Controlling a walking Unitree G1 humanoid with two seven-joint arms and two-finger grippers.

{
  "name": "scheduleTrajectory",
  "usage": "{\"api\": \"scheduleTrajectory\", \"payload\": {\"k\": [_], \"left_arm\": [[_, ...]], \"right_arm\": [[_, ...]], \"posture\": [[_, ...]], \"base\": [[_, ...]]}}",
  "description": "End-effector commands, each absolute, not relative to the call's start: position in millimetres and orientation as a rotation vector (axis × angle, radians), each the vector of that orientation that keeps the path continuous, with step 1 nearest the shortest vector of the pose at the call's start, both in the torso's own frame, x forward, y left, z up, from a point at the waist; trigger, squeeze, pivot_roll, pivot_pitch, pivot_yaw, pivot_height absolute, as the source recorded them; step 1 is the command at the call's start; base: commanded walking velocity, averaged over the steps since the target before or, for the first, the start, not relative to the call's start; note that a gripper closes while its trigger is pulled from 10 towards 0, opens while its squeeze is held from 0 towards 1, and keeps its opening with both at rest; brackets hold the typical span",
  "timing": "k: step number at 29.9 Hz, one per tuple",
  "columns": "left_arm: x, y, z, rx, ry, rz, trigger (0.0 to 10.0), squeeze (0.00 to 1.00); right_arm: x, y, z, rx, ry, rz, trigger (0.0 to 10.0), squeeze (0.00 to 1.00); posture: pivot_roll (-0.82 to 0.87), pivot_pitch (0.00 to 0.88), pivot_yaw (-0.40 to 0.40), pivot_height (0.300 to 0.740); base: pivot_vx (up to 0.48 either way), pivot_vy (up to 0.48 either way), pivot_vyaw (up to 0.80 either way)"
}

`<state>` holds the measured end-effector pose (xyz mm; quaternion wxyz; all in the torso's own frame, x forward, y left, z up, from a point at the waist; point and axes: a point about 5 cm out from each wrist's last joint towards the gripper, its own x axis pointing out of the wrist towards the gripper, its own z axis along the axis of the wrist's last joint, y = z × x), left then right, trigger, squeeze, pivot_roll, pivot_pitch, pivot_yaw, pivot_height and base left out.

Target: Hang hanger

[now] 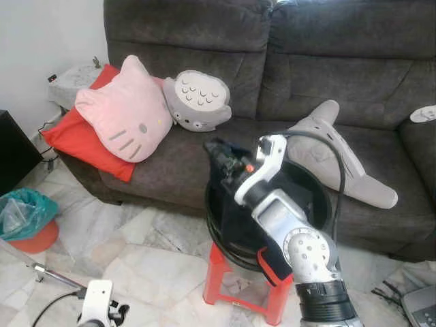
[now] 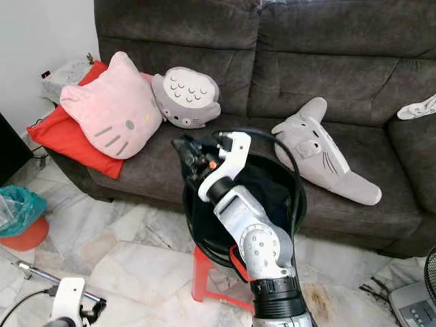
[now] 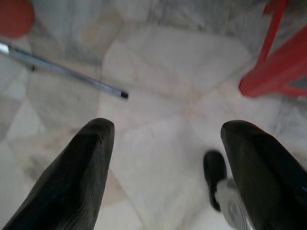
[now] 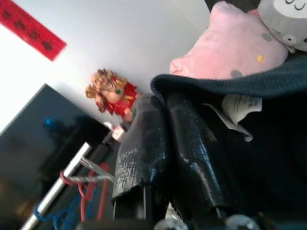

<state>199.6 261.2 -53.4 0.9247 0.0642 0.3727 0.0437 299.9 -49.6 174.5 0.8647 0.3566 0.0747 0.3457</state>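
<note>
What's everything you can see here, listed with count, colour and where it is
Sofa: one, dark grey, against the wall.
Cat cushion: one, pink, sofa's left end, on the red cushion.
Red cushion: one, under the pink one.
Round plush: one, grey, beside the pink cushion.
Long plush: one, grey, lying on the right seat.
Basket: one, black, on the stool.
Stool: one, red, before the sofa.
Garment: one, dark, in the basket.
Metal rod: one, silver, on the floor.
Figurine: one, red and gold, by the wall.
Left gripper: open, above the floor.
Right gripper: shut on the garment.
</note>
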Motion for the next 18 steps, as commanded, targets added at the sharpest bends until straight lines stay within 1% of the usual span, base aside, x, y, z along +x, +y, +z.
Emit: {"api": "scheduleTrajectory", "payload": {"k": [1, 3, 4, 5, 6, 8, 9, 10, 11, 14, 16, 18], "left_arm": [[223.6, 268.0, -34.0, 0.139, 0.658, 0.07, 10.0, 0.0], [248.3, 267.3, -13.0, 0.146, 0.547, 0.014, 10.0, 0.0], [248.3, 267.3, -13.0, 0.146, 0.547, 0.014, 10.0, 0.0], [269.2, 267.2, 8.8, 0.132, 0.435, -0.008, 10.0, 0.0], [281.3, 266.2, 23.2, 0.102, 0.361, -0.022, 10.0, 0.0], [286.4, 262.8, 29.1, 0.074, 0.328, -0.043, 10.0, 0.0], [295.5, 250.7, 40.5, 0.02, 0.263, -0.121, 10.0, 0.0], [295.5, 250.7, 40.5, 0.02, 0.263, -0.121, 10.0, 0.0], [303.7, 228.2, 55.5, -0.033, 0.19, -0.263, 10.0, 0.0], [303.4, 197.8, 69.4, -0.081, 0.137, -0.436, 10.0, 0.0], [300.5, 184.8, 74.2, -0.096, 0.124, -0.515, 10.0, 0.0], [299.1, 176.7, 76.9, -0.125, 0.115, -0.555, 10.0, 0.0]], "right_arm": [[295.3, -45.2, 179.8, 0.714, 0.148, 0.769, 10.0, 0.0], [295.7, -47.3, 173.3, 0.693, 0.173, 0.753, 10.0, 0.0], [295.7, -47.3, 173.3, 0.693, 0.173, 0.753, 10.0, 0.0], [296.1, -49.0, 169.4, 0.686, 0.184, 0.74, 10.0, 0.0], [296.2, -50.0, 167.8, 0.687, 0.188, 0.734, 10.0, 0.0], [296.4, -50.5, 166.8, 0.693, 0.192, 0.727, 10.0, 0.0], [297.5, -52.0, 164.1, 0.7, 0.201, 0.705, 10.0, 0.0], [297.5, -52.0, 164.1, 0.7, 0.201, 0.705, 10.0, 0.0], [300.3, -55.2, 160.2, 0.714, 0.211, 0.659, 10.0, 0.0], [307.4, -63.7, 156.4, 0.73, 0.203, 0.561, 10.0, 0.0], [312.9, -70.9, 156.1, 0.753, 0.192, 0.494, 10.0, 0.0], [316.9, -76.7, 155.6, 0.752, 0.186, 0.45, 10.0, 0.0]], "posture": [[-0.11, 0.0, 0.069, 0.74], [-0.11, 0.0, 0.067, 0.74], [-0.11, 0.0, 0.067, 0.74], [-0.11, 0.0, 0.065, 0.74], [-0.1, 0.0, 0.064, 0.74], [-0.1, 0.0, 0.062, 0.74], [-0.1, 0.0, 0.059, 0.74], [-0.1, 0.0, 0.059, 0.74], [-0.1, 0.0, 0.059, 0.74], [-0.1, 0.0, 0.06, 0.74], [-0.1, 0.0, 0.061, 0.74], [-0.1, 0.0, 0.062, 0.74]], "base": [[0.0, 0.0, 0.0], [0.0, 0.0, 0.0], [0.0, 0.0, 0.0], [0.0, 0.0, 0.0], [0.0, 0.0, 0.0], [0.0, 0.0, 0.0], [0.0, 0.0, 0.0], [0.0, 0.0, 0.0], [0.0, 0.0, 0.0], [0.0, 0.0, 0.0], [0.0, 0.0, 0.0], [0.0, 0.0, 0.0]]}}
